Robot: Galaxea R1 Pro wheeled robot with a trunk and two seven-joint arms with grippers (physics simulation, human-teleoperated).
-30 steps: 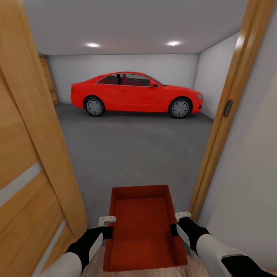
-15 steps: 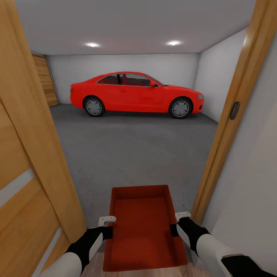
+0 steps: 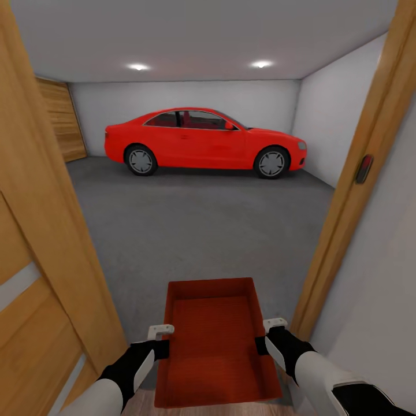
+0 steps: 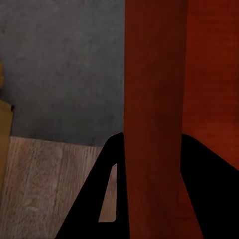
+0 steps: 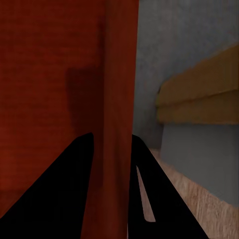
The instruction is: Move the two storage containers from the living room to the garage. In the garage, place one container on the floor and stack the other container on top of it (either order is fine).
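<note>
I carry one red-orange storage container level in front of me, open top up and empty. My left gripper is shut on its left wall, and my right gripper is shut on its right wall. Each wall runs between that gripper's dark fingers in the wrist views. The container hangs over the threshold where wood planks meet the garage's dark grey concrete floor. The garage opens ahead through the doorway.
An open wooden door stands close on my left and the wooden door frame close on my right. A red car is parked across the far end of the garage. A wooden panelled door covers the far left wall.
The camera has rolled forward into the doorway; the door and frame have slid outward and more garage floor shows. The container and both grippers hold the same pose.
</note>
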